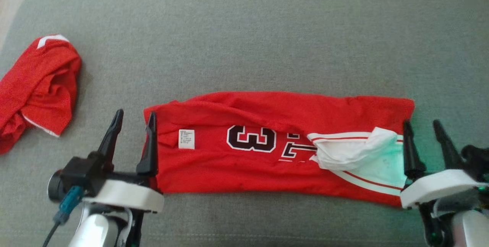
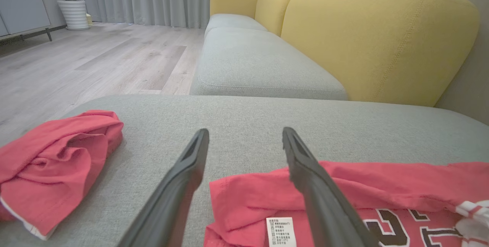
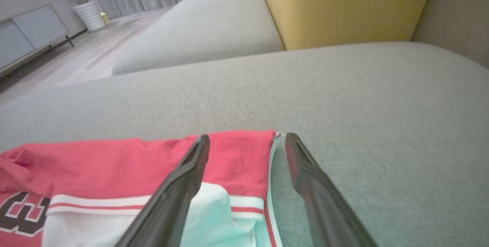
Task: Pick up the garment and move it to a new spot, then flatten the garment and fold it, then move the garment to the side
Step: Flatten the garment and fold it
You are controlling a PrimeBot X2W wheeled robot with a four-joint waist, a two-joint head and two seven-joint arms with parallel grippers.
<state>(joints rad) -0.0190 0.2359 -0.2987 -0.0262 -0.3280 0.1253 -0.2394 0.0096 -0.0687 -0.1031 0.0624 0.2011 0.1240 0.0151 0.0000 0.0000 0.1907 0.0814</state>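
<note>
The garment, a red sports jersey with white trim, lies near the front of the grey fabric sofa cushion as a long flat band, its long sides already folded in. To my eye the folding step is in hand, with the move to the side yet to come.

The left claw stands open at the band's left end, one finger over the cloth edge and one over bare cushion. The right claw is open too and straddles the right end the same way. Neither holds anything. The next move probably calls for closing on one end and carrying it over the other without dragging out the white-trimmed flap.

A black, white-edged "3" reads clearly; the digit beside it is partly covered. The white care label has print too small to read. A second, crumpled red garment lies well apart at the left.
</note>
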